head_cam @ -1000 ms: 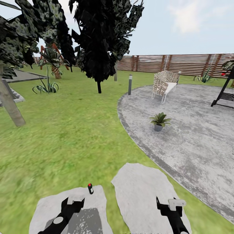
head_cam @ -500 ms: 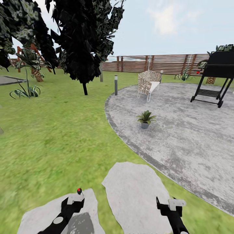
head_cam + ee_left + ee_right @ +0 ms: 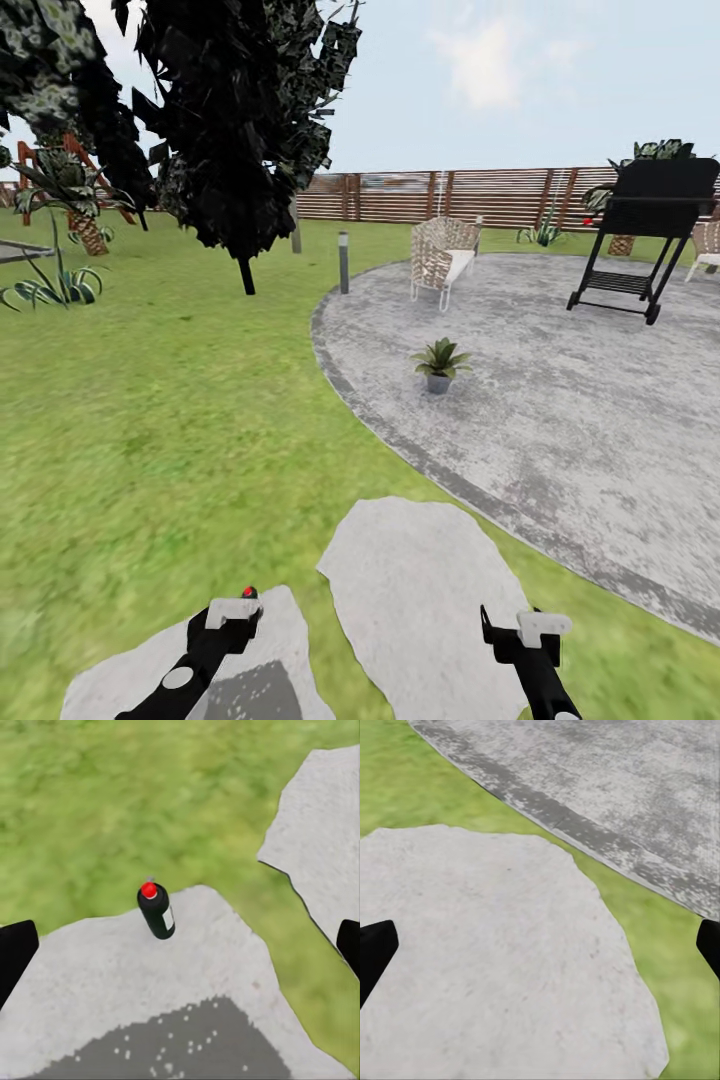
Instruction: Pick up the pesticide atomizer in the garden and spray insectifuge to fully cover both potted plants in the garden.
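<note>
The pesticide atomizer [image 3: 157,913], a slim dark bottle with a red cap and a white label, stands upright on a pale stepping stone [image 3: 112,975]. My left gripper [image 3: 180,952] hangs open above that stone, the bottle a little beyond its fingers and apart from them. In the head view only the atomizer's red cap [image 3: 248,592] peeks past the left gripper [image 3: 227,620]. My right gripper [image 3: 510,627] is open and empty over the neighbouring stone [image 3: 502,945]. One potted plant [image 3: 439,362] sits on the round grey patio [image 3: 560,420] ahead, in the garden.
A wicker chair [image 3: 441,256], a black grill [image 3: 645,230] and a short grey post [image 3: 343,262] stand around the patio's far side. A dark tree [image 3: 240,120] rises at the left on the lawn [image 3: 170,420]. A brown slatted fence [image 3: 470,196] closes the back.
The whole view has swung right, bringing the grill further into view. The atomizer now sits closer to my left gripper, mostly hidden behind it in the head view. Both grippers stay open.
</note>
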Tool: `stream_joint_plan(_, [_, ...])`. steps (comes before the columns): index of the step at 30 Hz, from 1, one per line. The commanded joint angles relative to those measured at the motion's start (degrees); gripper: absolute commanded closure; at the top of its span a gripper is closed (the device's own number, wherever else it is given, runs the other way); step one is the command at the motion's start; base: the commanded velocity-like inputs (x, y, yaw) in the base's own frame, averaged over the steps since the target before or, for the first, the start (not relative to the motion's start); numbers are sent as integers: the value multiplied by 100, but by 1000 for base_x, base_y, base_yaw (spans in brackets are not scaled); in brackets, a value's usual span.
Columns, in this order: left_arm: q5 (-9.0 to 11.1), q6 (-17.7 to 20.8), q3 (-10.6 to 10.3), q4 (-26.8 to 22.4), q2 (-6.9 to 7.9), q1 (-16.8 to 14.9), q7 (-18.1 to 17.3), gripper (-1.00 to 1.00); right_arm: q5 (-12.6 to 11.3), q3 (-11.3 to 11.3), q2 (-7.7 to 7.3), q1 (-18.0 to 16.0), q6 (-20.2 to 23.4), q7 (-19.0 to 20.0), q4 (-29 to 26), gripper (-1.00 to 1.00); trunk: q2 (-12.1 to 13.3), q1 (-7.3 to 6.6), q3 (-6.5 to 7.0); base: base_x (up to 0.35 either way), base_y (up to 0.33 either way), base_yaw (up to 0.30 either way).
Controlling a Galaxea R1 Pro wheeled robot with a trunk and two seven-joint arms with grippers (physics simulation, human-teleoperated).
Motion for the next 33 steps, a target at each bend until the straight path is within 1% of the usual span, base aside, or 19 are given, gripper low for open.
stream_joint_plan(1, [-13,-20,-4,5,1,-3,9,-100,2,3,-1,0,-14,-16,0,-100,-2,-1,-5,0,303,-2])
stream_joint_plan(10, [-18,-20,-12,4,-1,-3,9,-100,10,4,-1,1,-22,-20,-1,-100,-2,-1,-5,0,303,-1])
stream_joint_plan(16, [-19,-17,-20,4,-7,-3,17,-100,11,3,-7,-1,-17,-16,-3,-100,-2,-1,-5,74,185,0])
stream_joint_plan(26, [-28,-20,-39,0,-3,-3,21,-100,6,12,-1,-2,-23,-21,-35,-100,-2,-1,-5,32,22,-8])
stream_joint_plan(30, [-28,-20,-39,0,0,-3,23,-100,3,12,-1,-1,-23,-23,-36,-100,-2,-1,-5,1,0,-196])
stream_joint_plan(33, [-28,-20,-37,0,0,-3,26,-100,2,12,-1,-2,-23,-24,-40,-100,-122,65,-59,0,0,-282])
